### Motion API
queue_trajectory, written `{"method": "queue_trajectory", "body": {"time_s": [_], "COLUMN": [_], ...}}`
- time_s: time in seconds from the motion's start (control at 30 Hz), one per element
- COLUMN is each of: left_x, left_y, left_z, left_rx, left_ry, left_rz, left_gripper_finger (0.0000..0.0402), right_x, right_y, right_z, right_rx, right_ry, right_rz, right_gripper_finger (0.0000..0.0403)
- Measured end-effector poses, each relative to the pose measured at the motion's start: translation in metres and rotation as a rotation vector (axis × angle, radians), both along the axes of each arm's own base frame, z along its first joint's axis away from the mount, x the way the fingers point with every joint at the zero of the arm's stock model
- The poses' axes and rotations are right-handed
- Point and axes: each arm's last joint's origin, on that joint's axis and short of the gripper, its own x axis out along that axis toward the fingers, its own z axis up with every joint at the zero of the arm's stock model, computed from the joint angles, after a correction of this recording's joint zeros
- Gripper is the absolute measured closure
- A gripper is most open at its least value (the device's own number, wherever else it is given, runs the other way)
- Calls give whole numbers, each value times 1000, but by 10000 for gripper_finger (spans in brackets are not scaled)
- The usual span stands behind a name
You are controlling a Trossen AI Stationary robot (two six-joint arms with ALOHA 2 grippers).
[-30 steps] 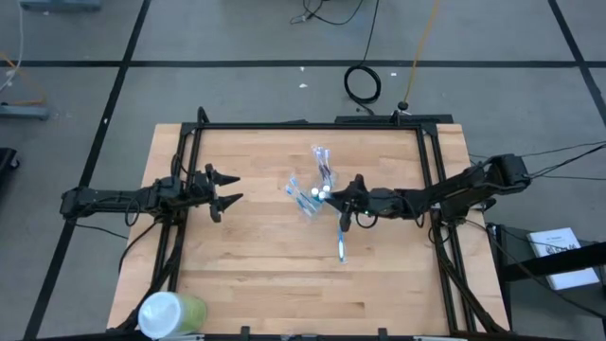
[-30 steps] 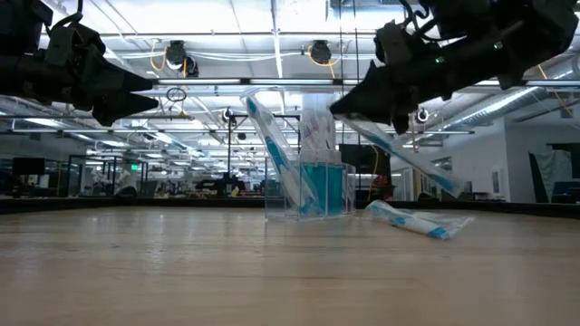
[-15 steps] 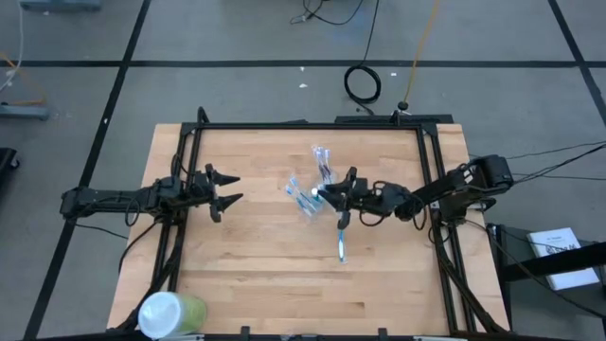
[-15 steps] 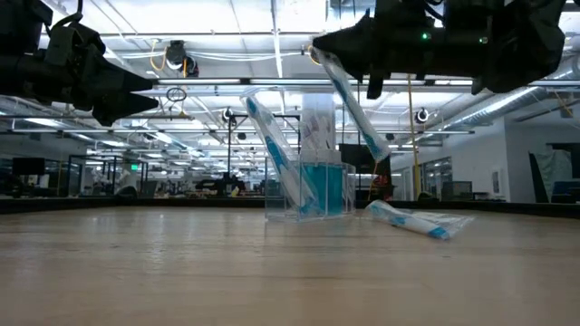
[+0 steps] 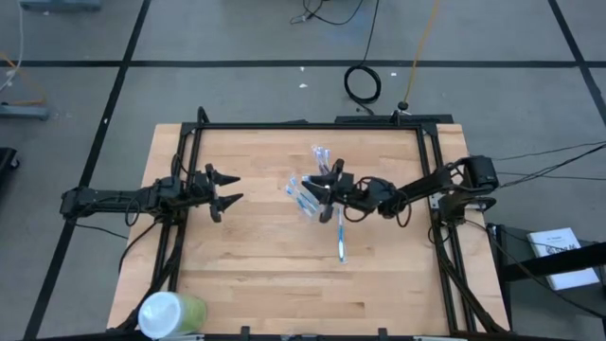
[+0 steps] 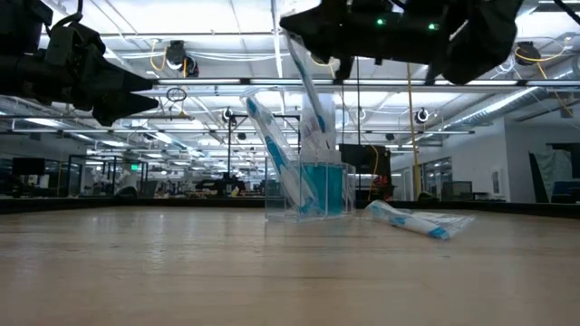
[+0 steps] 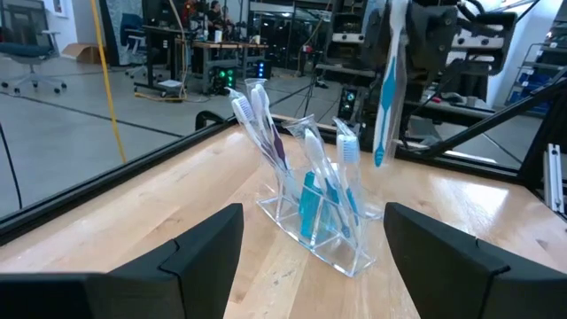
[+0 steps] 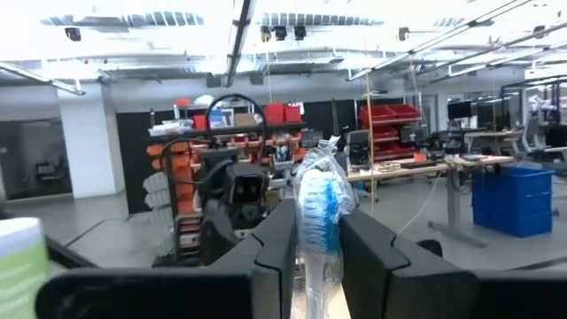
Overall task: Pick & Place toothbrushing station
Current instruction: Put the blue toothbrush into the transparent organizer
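low view: right gripper (image 6: 304,23) jaws clamp toothbrush (image 6: 308,77) above clear holder (image 6: 313,190); left gripper (image 6: 136,86) jaws wide.

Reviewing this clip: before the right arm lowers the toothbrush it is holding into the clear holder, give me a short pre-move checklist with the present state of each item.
1. Grip: right pincer is shut on the held toothbrush; the brush hangs nearly upright below it. Ok.
2. Position: in the high view the pincer sits over the clear holder. Ok.
3. Exact slot alignment: brush tip against a free compartment cannot be judged. Cannot tell.
4. Holder upright on the table, other brushes standing in it. Ok.
5. Left pincer open, waiting well off to the side, clear of the path. Ok.
6. Still to place: one wrapped toothbrush lies on the table. Not ok.
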Motion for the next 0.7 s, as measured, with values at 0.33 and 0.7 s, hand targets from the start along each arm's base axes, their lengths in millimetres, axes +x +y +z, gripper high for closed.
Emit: {"method": "queue_trajectory", "body": {"time_s": [0.33, 0.7], "left_x": [0, 0], "left_y": [0, 0], "left_z": [0, 0], "left_rx": [0, 0], "left_ry": [-1, -1], "left_rz": [0, 0], "left_gripper_finger": [119, 119], "right_x": [32, 43], "right_y": [-7, -12], "right_z": [-7, -34], "right_rx": [28, 76], "right_ry": [-4, 63], "right_rz": [-15, -16], "right_gripper_finger": [344, 344]}}
